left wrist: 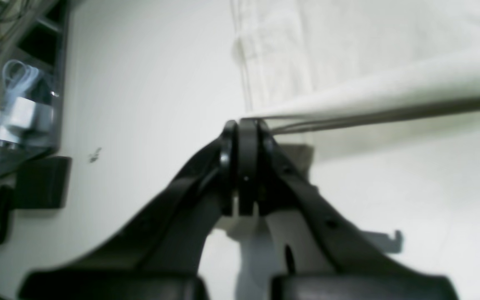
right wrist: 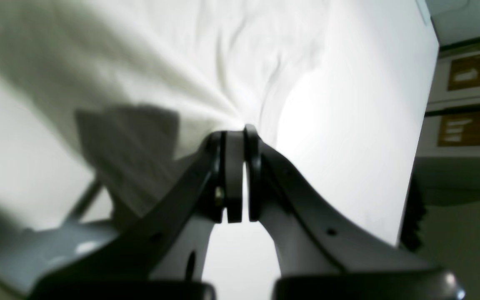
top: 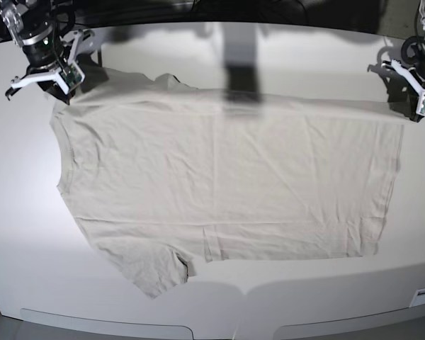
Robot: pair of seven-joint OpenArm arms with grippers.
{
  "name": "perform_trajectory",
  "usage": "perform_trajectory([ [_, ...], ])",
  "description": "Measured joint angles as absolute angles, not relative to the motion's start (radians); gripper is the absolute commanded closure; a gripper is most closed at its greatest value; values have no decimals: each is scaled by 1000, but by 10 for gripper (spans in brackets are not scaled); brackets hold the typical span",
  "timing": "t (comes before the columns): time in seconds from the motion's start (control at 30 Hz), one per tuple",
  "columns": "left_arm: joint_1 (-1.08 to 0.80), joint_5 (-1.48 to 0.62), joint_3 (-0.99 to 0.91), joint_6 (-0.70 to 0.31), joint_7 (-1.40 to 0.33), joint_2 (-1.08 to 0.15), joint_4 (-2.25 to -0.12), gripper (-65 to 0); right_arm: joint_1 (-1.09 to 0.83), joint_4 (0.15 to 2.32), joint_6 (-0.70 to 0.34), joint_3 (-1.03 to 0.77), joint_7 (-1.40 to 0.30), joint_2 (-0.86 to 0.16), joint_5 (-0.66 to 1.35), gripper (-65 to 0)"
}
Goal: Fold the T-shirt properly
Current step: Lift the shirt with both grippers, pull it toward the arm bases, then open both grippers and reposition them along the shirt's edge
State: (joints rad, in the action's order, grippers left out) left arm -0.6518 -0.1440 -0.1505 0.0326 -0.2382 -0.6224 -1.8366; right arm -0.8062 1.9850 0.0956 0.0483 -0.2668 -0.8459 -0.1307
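Note:
The pale grey-beige T-shirt (top: 227, 177) lies spread on the white table (top: 28, 234), collar end to the left and hem to the right. One sleeve (top: 152, 273) points toward the near edge. My right gripper (top: 62, 91) is at the shirt's far left corner, shut on bunched cloth (right wrist: 206, 83) that fans out from its tips (right wrist: 238, 131). My left gripper (top: 419, 113) is at the far right hem corner, shut on the shirt's edge (left wrist: 348, 41), which runs taut to the left from its tips (left wrist: 246, 125), a little above the table.
The table's far edge runs just behind both arms. A shelf with cables and a white plug (left wrist: 19, 112) and a black block (left wrist: 40, 183) lie past the table on the left arm's side. Brown boxes (right wrist: 469, 100) stand beyond the table edge on the right arm's side.

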Motion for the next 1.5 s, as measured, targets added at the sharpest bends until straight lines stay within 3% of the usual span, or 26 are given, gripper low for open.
perform_trajectory([
  [0.4, -398, -253, -149, -146, -237, -618, -1647, 0, -561, 1866, 39, 73, -237, -840, -30, 0],
  [0.77, -228, -201, -151, -258, -231, -526, -1449, 0, -284, 1649, 25, 334, -206, -745, -33, 0],
  [1.13, -93, -128, -150, -285, -239, -479, -1369, 0, -150, 1580, 25, 376, -226, -723, -42, 0],
  [1.5, -82, -77, -150, -286, -266, -479, -1368, -16, -147, 1580, 25, 376, -225, -723, -42, -12],
])
